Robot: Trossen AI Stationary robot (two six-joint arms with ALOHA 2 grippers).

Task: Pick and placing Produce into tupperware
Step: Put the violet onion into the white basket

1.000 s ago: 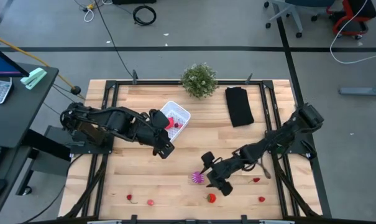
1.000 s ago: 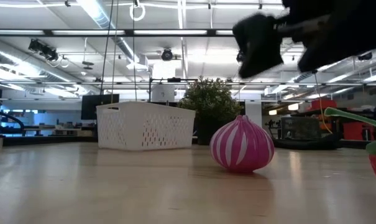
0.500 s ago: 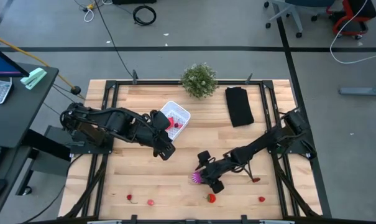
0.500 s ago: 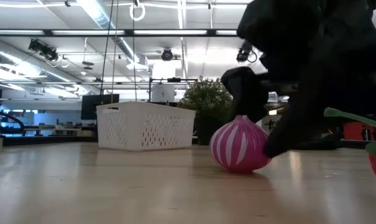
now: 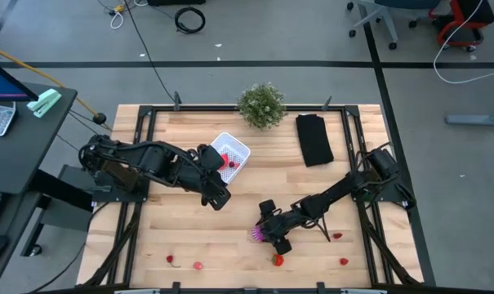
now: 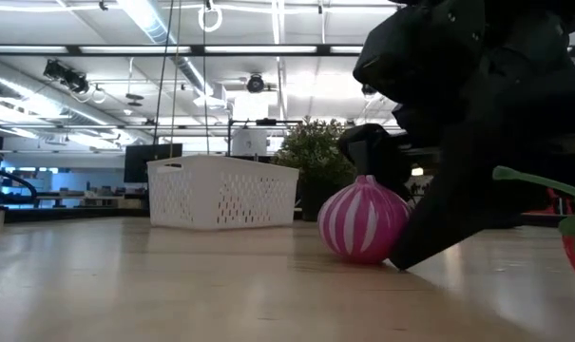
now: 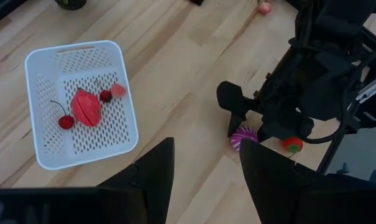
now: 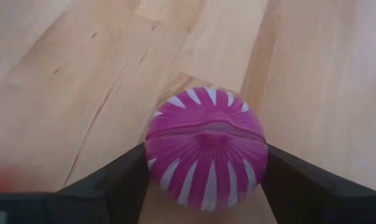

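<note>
The magenta, white-striped onion-like toy (image 5: 257,233) (image 6: 363,220) rests on its base on the table near the near edge. My right gripper (image 8: 206,186) is down at the table and open, one finger on each side of the toy (image 8: 206,155). The white perforated container (image 5: 229,155) (image 7: 82,102) sits farther back and holds a red piece (image 7: 85,106), cherries and a small pinkish piece. My left gripper (image 5: 218,192) hovers open just near of the container. My right gripper's fingers (image 8: 122,177) come in slanting down from the table's right and stand at the toy's two sides (image 8: 156,158), close against it. The near finger's tip is at the tabletop (image 6: 401,264). Whether the fingers touch the toy, I cannot tell.
A red strawberry (image 5: 278,260) lies just near of my right gripper. More small red pieces lie along the near edge (image 5: 171,260) (image 5: 198,265) (image 5: 343,261) (image 5: 336,236). A potted plant (image 5: 261,104) and a folded black cloth (image 5: 313,139) sit at the far edge.
My right gripper has moved toward the table's left and come down from above the striped toy to table level, so its fingers now flank the toy. The toy has stayed in place.
</note>
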